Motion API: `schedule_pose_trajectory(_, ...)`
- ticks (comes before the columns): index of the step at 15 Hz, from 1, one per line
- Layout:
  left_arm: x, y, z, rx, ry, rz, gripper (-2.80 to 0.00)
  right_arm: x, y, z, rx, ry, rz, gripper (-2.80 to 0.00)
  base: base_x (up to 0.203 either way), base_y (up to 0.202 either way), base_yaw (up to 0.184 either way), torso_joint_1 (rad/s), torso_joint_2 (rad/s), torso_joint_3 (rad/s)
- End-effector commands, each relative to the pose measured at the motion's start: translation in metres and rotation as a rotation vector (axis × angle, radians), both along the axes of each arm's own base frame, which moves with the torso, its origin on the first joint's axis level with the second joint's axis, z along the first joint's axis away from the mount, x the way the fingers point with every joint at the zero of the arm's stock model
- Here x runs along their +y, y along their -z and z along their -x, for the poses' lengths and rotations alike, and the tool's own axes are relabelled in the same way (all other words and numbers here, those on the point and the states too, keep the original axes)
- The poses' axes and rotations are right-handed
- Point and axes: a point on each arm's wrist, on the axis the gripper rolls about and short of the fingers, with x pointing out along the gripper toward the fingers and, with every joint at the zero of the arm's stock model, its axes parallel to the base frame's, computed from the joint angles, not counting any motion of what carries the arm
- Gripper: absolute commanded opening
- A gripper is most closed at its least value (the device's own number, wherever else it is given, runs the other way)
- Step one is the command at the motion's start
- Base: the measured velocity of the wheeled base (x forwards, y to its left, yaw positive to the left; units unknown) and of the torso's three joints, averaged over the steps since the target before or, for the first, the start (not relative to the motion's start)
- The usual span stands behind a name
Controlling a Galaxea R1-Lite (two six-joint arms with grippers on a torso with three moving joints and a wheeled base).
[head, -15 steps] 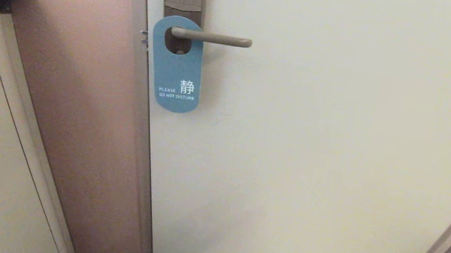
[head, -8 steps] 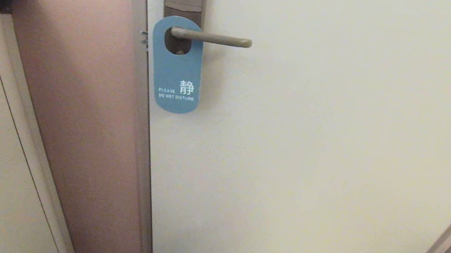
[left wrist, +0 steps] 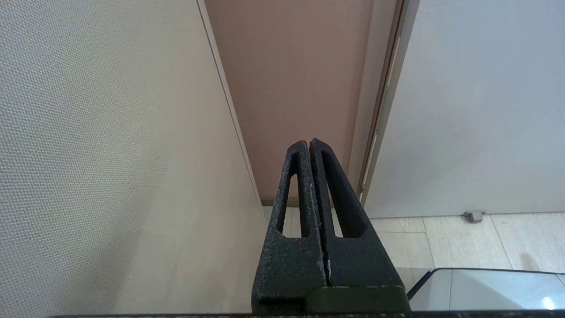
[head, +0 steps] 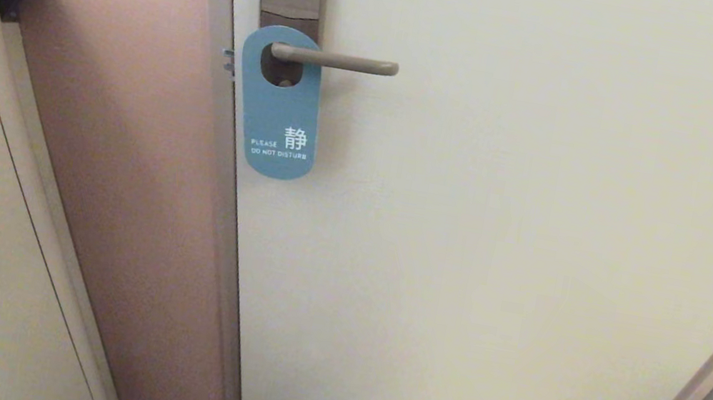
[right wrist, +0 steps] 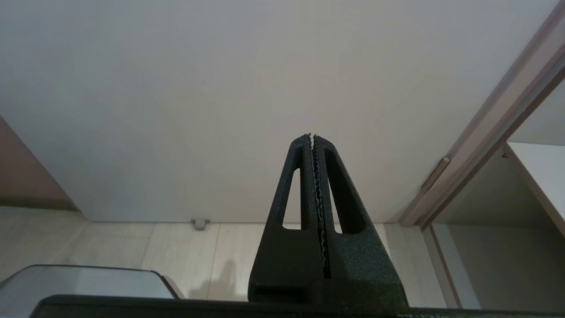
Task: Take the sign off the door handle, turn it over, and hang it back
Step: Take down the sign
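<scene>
Hanging on one door handle (head: pixel 340 61): one sign (head: pixel 278 116), blue side out; left end effector (left wrist: pixel 309 144), right end effector (right wrist: pixel 312 138) both pressed together, empty.

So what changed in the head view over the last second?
A dark arm part that showed at the lower right edge has dropped out of the head view. The sign hangs on the door handle as before, blue DO NOT DISTURB side out. Left gripper and right gripper are shut and empty.

Door face (head: pixel 500 253) right of and below door handle (head: pixel 343 62) was bare; sign (head: pixel 279 107) hung over handle base, door frame (head: pixel 211 205) close on left.
</scene>
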Motion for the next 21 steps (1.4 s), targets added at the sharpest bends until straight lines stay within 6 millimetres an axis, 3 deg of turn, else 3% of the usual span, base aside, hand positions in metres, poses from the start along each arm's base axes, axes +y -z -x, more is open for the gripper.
schedule_pose_trajectory(1,0.0,0.0,0.0,0.002,0.0,0.0,-2.8,0.0,0.001,0.005,-0.063,-0.005,0.002,-2.8,0.0,0.0,0.0,0.0,0.0,0.0)
schedule_pose_trajectory(6,0.0,0.0,0.0,0.002,0.0,0.0,-2.8,0.0,0.004,0.016,-0.199,-0.015,0.004,-2.8,0.0,0.0,0.0,0.0,0.0,0.0)
schedule_pose_trajectory(21,0.0,0.0,0.0,0.003,0.005,-0.008,-2.8,0.0,0.004,0.016,-0.199,-0.013,-0.001,-2.8,0.0,0.0,0.0,0.0,0.0,0.0)
